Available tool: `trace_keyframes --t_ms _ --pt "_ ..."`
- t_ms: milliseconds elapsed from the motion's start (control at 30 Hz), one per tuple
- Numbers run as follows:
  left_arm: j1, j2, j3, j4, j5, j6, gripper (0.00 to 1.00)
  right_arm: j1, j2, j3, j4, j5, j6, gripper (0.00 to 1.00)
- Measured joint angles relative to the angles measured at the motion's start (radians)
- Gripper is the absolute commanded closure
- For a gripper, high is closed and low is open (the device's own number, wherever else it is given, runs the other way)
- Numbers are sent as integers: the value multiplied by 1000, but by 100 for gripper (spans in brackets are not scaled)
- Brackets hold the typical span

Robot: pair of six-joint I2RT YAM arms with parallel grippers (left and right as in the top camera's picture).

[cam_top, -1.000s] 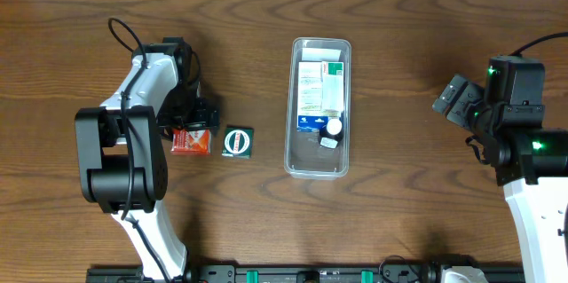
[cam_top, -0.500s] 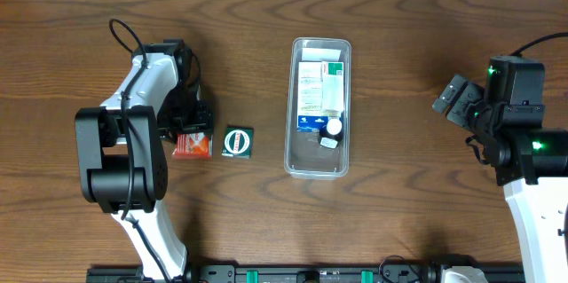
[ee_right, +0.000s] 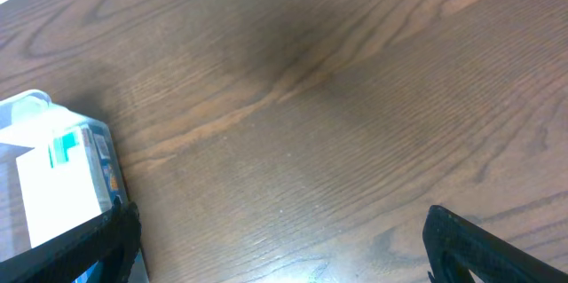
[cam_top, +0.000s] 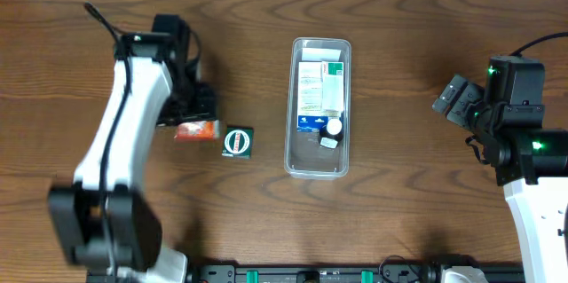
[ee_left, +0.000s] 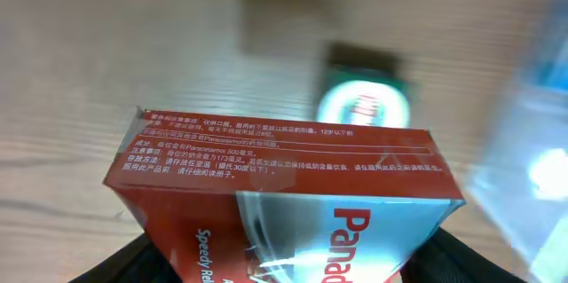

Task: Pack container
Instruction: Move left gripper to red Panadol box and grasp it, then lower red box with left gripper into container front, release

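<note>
While the left gripper (ee_left: 284,261) clamps the red box (ee_left: 266,163), a green box (ee_left: 366,97) lies beyond its fingertips; the right gripper's (ee_right: 280,247) fingers gape wide, empty.

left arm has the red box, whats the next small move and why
Probably carry the red box right, past the green box, toward the container: the left gripper seems closed on it, and the container's end nearest the robot looks bare.

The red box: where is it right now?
Overhead, the red box is on the left side, in the left gripper, just beside the green box.
</note>
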Motion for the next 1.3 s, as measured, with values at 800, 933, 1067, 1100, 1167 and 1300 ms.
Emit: trace_keyframes --t_ms 800,933,1067,1100,1167,1300 --pt "-637 97 6 242 -83 -462 32 0 0 0 0 0 0 1" --pt "-640 116 9 245 -98 -485 27 0 0 0 0 0 0 1" --pt "-642 122 10 243 -89 -507 20 0 0 0 0 0 0 1" --pt "-642 124 10 243 -88 -508 20 0 0 0 0 0 0 1" --pt "-643 129 10 243 -88 -514 20 0 0 0 0 0 0 1" --pt "-645 129 10 244 -87 -518 20 0 0 0 0 0 0 1"
